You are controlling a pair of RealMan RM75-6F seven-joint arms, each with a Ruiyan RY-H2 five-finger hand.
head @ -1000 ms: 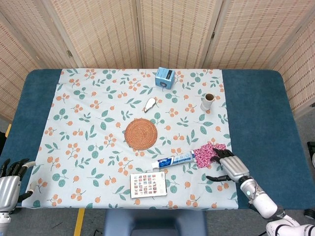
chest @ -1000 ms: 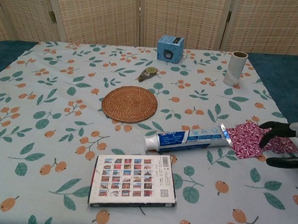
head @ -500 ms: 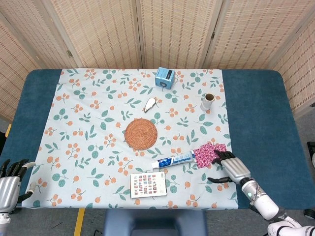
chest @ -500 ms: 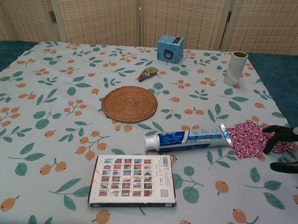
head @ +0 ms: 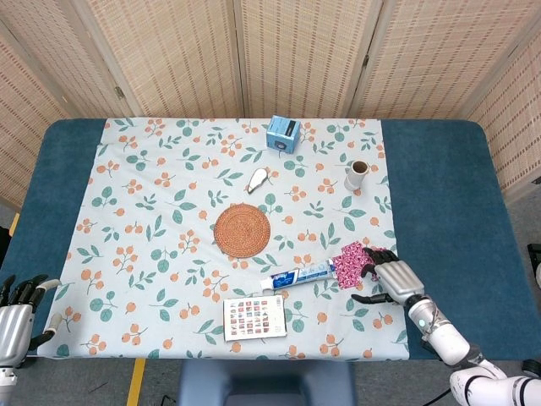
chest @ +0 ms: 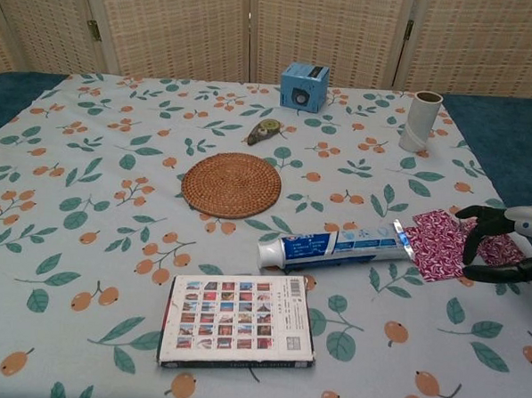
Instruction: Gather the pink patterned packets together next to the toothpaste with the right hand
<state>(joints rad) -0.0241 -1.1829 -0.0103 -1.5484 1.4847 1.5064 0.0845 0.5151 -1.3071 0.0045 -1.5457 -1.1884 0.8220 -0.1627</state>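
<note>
**Right hand edges back onto the pink packets**

Moved a little inward since half a second ago, the right hand (head: 390,277) now sits over the outer edge of the pink patterned packets (head: 353,261), its dark fingers (chest: 478,230) curled down onto them; from the chest view the fingertips rest on the far side of the pile while the thumb stretches low along the near edge. Whether anything is actually pinched I cannot tell. The packets look bunched into a tighter patch than before, and they lie directly in front of the hand's fingertips, touching the crimped end of the toothpaste (head: 301,274). That tube stretches away from the hand toward the middle of the worktop (head: 439,186), cap end farthest from it.

Beyond the tube from the hand lies a book (head: 254,318) with a grid of small pictures on its cover, and further off a round woven coaster (head: 242,230). Well ahead of the hand stands a cardboard tube (head: 357,174), and far across, a blue box (head: 284,134). The left hand (head: 15,315) waits at the opposite corner, fingers apart, holding nothing.
</note>
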